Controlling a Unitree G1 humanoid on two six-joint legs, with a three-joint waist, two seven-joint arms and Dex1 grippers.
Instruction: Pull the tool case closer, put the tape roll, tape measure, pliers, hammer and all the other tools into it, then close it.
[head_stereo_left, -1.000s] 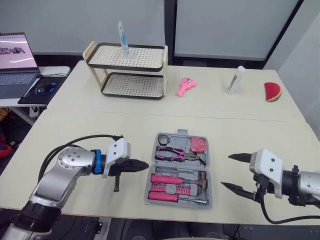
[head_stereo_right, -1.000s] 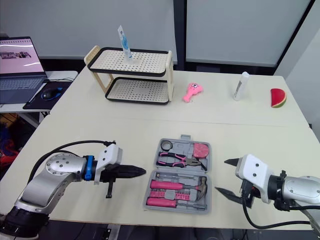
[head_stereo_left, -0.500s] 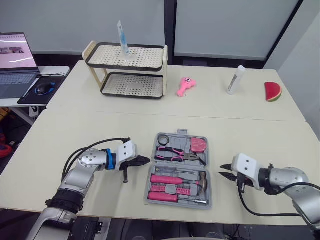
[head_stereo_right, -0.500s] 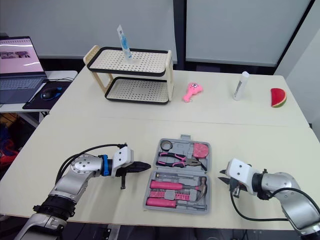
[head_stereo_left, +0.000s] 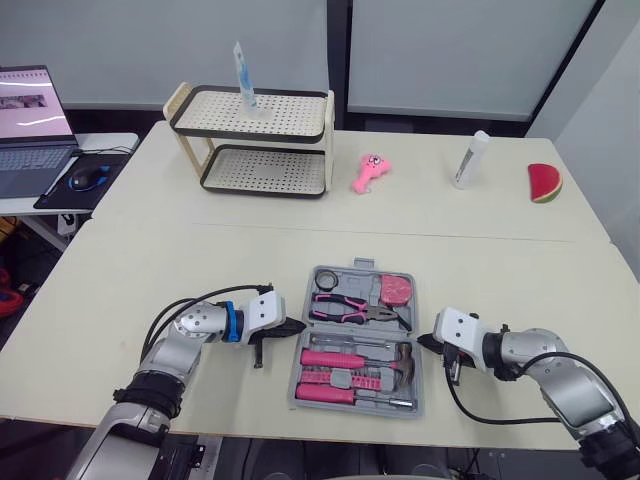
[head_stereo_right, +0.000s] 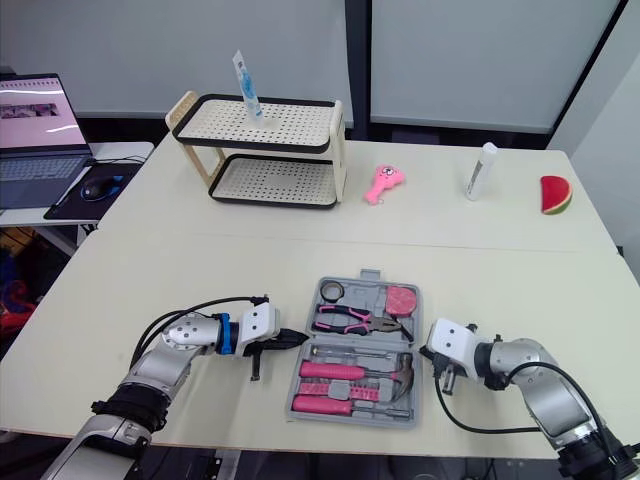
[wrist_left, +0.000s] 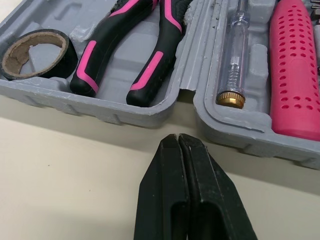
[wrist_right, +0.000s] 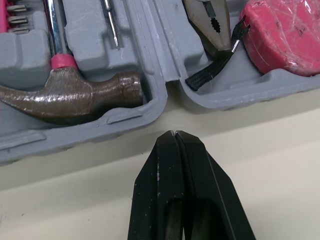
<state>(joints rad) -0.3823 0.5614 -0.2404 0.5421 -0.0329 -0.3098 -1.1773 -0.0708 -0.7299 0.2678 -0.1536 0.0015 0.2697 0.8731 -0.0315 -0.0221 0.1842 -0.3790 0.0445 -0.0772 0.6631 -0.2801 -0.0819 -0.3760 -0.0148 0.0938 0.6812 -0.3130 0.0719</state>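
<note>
**Clenched fingers flank the open tool case**

Eye views: the open grey plastic tool case (head_stereo_left: 300, 395) lies near the front edge of the cream worktop (head_stereo_left: 200, 260). It sits between the left fingers (head_stereo_left: 290, 326) and the right fingers (head_stereo_left: 427, 341), both pairs clenched and empty, tips just beside its side walls.

Left wrist view: black tape roll (wrist_left: 35, 52) and pink-handled pliers (wrist_left: 145, 55) lie inside.

Right wrist view: steel hammer head (wrist_right: 75, 102) and pink tape measure (wrist_right: 285, 35) lie inside.

No text can be read: the tool case (wrist_left: 150, 116) and its contents show none, and the laptop screen (head_stereo_left: 30, 100) off the surface's far left corner is too small.
</note>
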